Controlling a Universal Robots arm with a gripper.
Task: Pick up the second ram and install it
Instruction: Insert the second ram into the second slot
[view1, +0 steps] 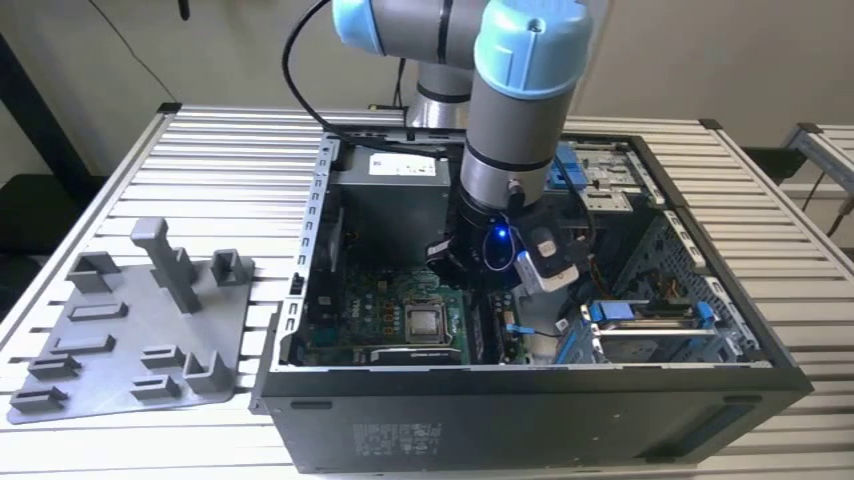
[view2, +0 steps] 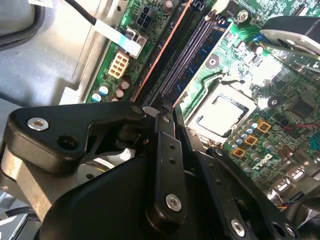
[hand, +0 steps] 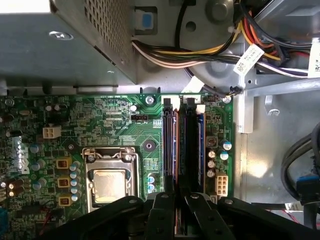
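My gripper (view2: 162, 107) (hand: 179, 202) hangs low inside the open computer case (view1: 534, 400), over the memory slots beside the processor socket (hand: 110, 182). Its fingers stand close together in both wrist views. A thin dark strip, the second ram (hand: 188, 150) (view2: 186, 65), runs edge-on from between them along a slot. It looks level with the slot, and I cannot tell how deep it sits. Right beside it, another module with a blue face (hand: 200, 145) (view2: 210, 47) stands in its slot. In the exterior view the arm (view1: 514, 150) reaches straight down into the case.
The power supply (hand: 65, 40) and a bundle of cables (hand: 200, 50) lie past the far end of the slots. A drive cage with blue clips (view1: 641, 315) sits at the exterior view's right. A grey holder plate (view1: 134, 330) lies on the slatted table left of the case.
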